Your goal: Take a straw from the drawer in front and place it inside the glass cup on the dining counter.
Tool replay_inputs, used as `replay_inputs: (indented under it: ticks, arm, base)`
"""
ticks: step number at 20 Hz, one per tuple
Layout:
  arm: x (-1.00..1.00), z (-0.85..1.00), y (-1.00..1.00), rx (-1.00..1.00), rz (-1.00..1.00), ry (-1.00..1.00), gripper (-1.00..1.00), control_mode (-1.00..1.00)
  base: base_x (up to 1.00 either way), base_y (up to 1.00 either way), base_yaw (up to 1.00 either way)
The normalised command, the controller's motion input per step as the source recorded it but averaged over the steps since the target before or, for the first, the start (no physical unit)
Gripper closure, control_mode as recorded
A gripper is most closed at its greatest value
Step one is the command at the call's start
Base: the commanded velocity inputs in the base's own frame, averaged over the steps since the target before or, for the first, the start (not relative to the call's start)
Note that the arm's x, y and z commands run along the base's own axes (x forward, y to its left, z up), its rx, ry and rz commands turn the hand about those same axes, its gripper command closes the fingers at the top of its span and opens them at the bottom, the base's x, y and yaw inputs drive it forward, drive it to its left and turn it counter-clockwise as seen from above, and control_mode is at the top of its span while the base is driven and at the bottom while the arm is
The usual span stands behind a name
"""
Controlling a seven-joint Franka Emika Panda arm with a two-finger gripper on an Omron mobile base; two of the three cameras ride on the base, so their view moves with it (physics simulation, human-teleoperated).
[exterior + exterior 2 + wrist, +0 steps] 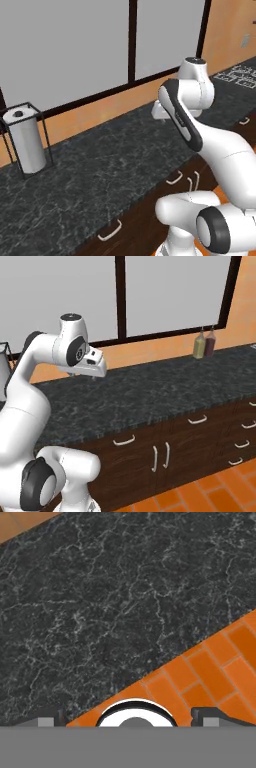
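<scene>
Black speckled granite counter [150, 388]; dark wooden cabinet fronts [200, 443].

**Drawer shut under the black counter**

The wide, dark brown wooden drawer [145, 437] is closed, its front flush with the cabinet face and directly below the edge of the black speckled counter [150, 391]. A small curved silver handle [124, 440] lies level across the middle of the front. From the left base view the same front [127, 220] runs slantwise, also shut. A like front [212, 415] lies just beside it; which one is meant cannot be told.
</scene>
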Motion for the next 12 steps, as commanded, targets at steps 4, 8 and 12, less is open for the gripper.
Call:
replay_inputs:
  ticks: [4, 8, 12]
  arm:
    - [0.0, 0.0, 0.0, 0.0, 0.0, 0.0, -1.0, 1.0]
    - [0.0, 0.0, 0.0, 0.0, 0.0, 0.0, -1.0, 1.0]
    - [0.0, 0.0, 0.0, 0.0, 0.0, 0.0, -1.0, 1.0]
  base:
    - [0.0, 0.53, -0.23]
    - [0.08, 0.42, -0.2]
    - [0.2, 0.25, -0.14]
